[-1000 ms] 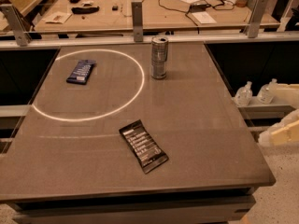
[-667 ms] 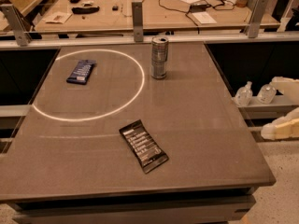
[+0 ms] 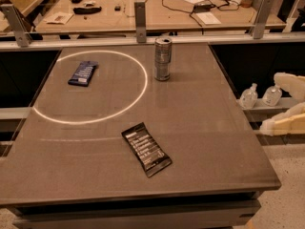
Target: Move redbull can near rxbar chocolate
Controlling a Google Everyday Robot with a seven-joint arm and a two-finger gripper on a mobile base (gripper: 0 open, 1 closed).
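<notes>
Now you see one redbull can (image 3: 162,59), one rxbar chocolate (image 3: 146,149) and one blue bar (image 3: 82,73) on the desk (image 3: 214,142). The can stands well apart from your gripper (image 3: 274,106), which is spread wide and empty.

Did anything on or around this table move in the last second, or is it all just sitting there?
Only the gripper, open and empty beyond the right edge of the table, shifted slightly up the picture. The redbull can stands upright in the same spot; the rxbar chocolate and the blue bar lie as before.
</notes>
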